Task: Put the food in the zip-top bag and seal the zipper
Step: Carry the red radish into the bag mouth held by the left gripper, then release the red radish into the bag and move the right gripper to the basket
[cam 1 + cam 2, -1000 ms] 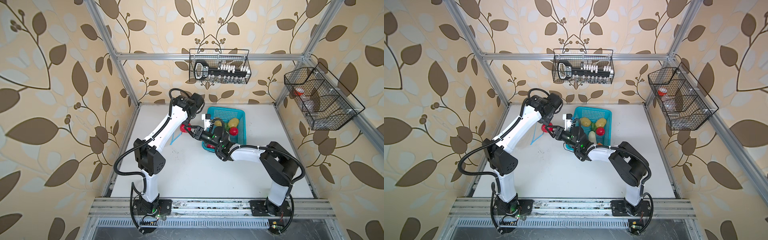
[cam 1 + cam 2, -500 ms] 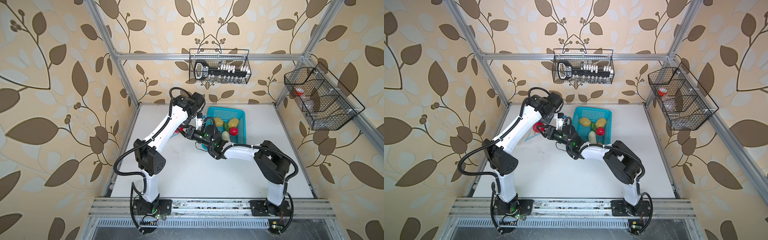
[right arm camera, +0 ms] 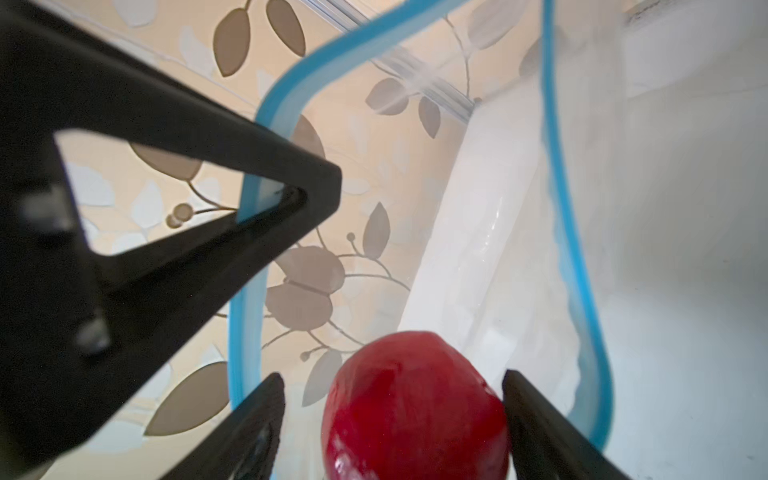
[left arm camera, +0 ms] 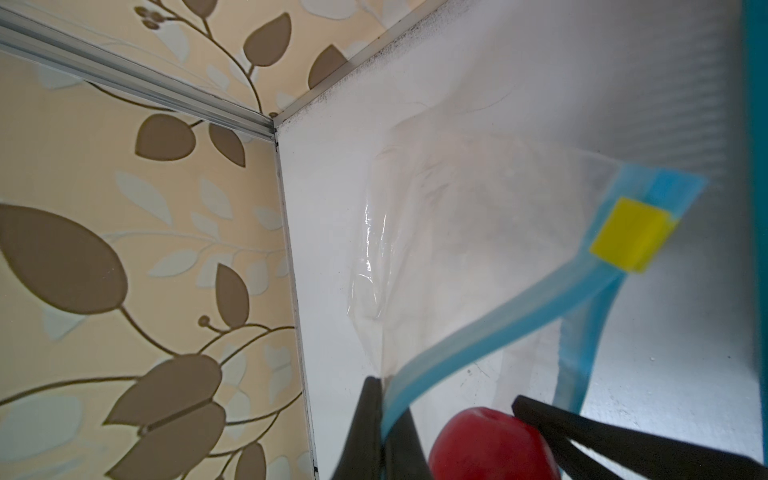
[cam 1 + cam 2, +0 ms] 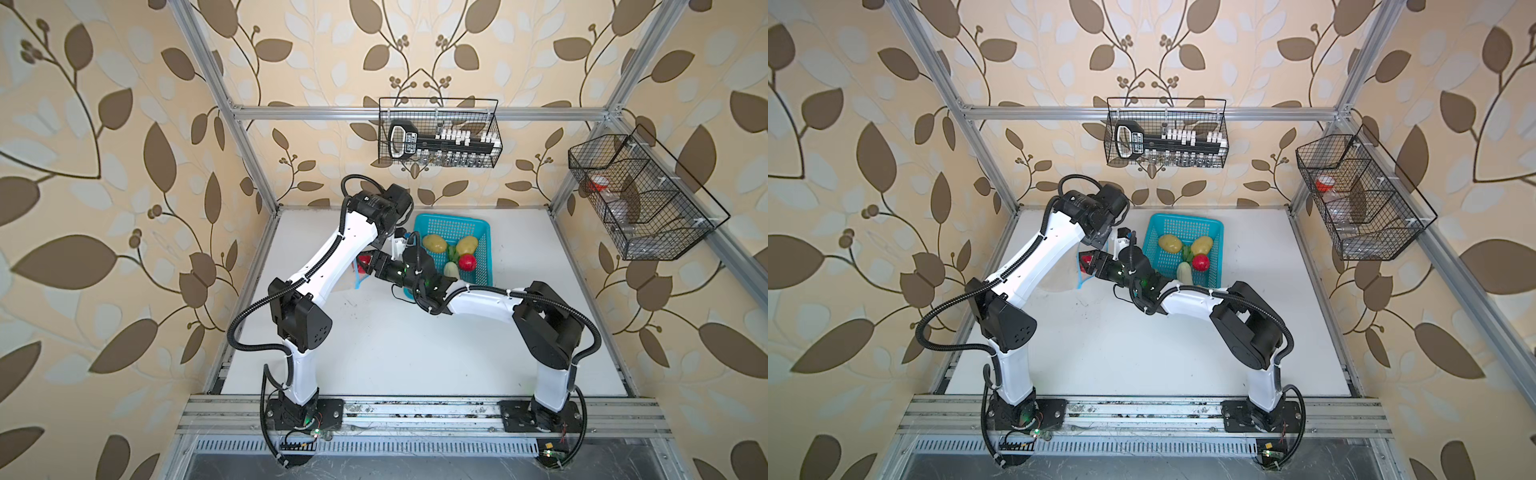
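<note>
**A:** Where do we have the zip-top bag (image 4: 478,199)?

**B:** Just beside the turquoise basket (image 5: 451,226). It is lifted by one lip, with its mouth gaping over the counter (image 5: 395,345). The jaws of our left gripper (image 4: 384,399) are pressed together on the zipper (image 4: 478,332), well away from the yellow slider tab (image 4: 631,239).

**A:** Is that a good place to hold it?

**B:** We think so. The film looks thin, limp and slick, so it would probably slide out of a pinch. The blue strip looks stiffer and should carry the bag's small weight.

**A:** And the red tomato (image 3: 415,407)?

**B:** It is right at the mouth, framed by the blue rim, between the jaws of our right gripper (image 3: 390,376). Those jaws stand apart, with a clear gap on one side, so we judge nothing is squeezing it.

**A:** How will it handle?

**B:** It looks glossy, round and light, so we expect it to roll and to slip out of an off-centre pinch. We would grip it across its widest part. If it drops, the soft bag may sag and tug at the held lip.

**A:** What is left in the basket?

**B:** We can see two potatoes (image 5: 434,243), a white cucumber (image 5: 451,270) and another tomato (image 5: 467,262). The cucumber is long, so we would take it across its middle.
</note>
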`<state>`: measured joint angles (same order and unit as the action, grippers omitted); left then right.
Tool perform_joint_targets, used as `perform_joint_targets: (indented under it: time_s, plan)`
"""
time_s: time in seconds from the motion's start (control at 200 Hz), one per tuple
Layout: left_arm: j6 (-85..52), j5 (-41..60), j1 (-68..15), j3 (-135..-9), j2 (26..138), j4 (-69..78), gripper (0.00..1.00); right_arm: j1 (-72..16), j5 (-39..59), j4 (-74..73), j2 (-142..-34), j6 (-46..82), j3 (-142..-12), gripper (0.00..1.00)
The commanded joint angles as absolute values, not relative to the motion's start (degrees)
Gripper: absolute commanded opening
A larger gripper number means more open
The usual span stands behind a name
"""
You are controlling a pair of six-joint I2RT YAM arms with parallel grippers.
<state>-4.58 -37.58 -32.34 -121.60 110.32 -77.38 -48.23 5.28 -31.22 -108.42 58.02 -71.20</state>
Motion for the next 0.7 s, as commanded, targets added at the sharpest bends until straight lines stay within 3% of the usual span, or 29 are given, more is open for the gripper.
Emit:
perform_joint_targets:
  time_s: [0.0, 0.28, 0.535, 0.695]
  plan:
    - [-4.9, -37.9, -33.1, -121.5, 107.8, -81.5, 0.00, -47.3, 1.7, -26.1, -102.7, 55.5, -72.5, 0.81]
    - [-5.7, -37.6, -33.1, -121.0, 107.7, -81.1, 0.00, -47.4, -3.2, -19.9, -96.1, 53.1, -67.8, 0.83]
    - [-5.7, -36.1, -33.1, -121.3, 106.8, -81.4, 0.00, -47.2, 1.6, -31.0, -99.3, 54.8, -66.2, 0.68]
    - [-5.8, -36.3, -33.1, -121.1, 107.0, -81.4, 0.00, -46.6, -2.0, -23.6, -93.4, 51.3, -63.8, 0.68]
